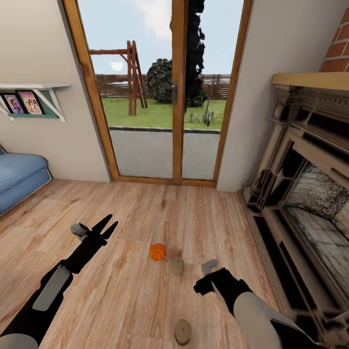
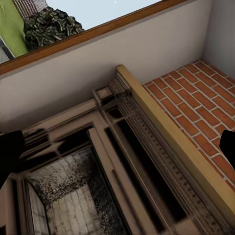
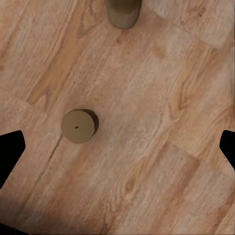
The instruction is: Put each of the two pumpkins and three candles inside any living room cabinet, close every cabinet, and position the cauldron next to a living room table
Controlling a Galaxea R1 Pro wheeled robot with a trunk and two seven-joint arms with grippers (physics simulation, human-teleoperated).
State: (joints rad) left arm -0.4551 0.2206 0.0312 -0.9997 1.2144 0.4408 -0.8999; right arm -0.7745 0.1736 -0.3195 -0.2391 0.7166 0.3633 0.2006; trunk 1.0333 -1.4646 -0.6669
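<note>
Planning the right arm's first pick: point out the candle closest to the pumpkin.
The candle standing just beside the pumpkin on the floor, ahead of the right gripper. The other candle sits much nearer the robot.

My head looks down at the floor; my left wrist faces the fireplace, which both views share.

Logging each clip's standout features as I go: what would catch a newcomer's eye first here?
Probably the small orange pumpkin on the wood floor, between the two arms, with a tan candle just beside it and another candle nearer the robot. Behind them, the glass patio door shows a garden, and the ornate dark fireplace stands at the right.
</note>
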